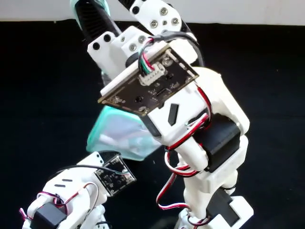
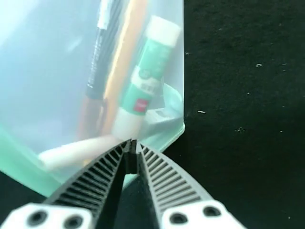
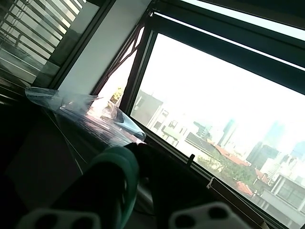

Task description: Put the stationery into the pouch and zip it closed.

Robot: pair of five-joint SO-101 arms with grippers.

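A: Hanging above the tabletop (image 2: 248, 71), the pouch (image 1: 121, 136) looks like soft, light, slippery film. The left pincer (image 2: 131, 145) is shut on nothing.

B: The right pincer is closed on a green edge of the pouch. I'd grip the stiffer zip edge, since the glue stick (image 2: 145, 81) and pen (image 2: 100, 52) probably slide.

one pouch (image 2: 43, 57), one pen (image 2: 97, 62), one pencil (image 2: 125, 52), one glue stick (image 2: 147, 71)

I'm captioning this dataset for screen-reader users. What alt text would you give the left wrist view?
The left end effector is shut and empty in front of a translucent pouch with a green edge, with black tabletop beside it. Inside the pouch are a green-and-white glue stick, a black pen, an orange pencil and a white stick.
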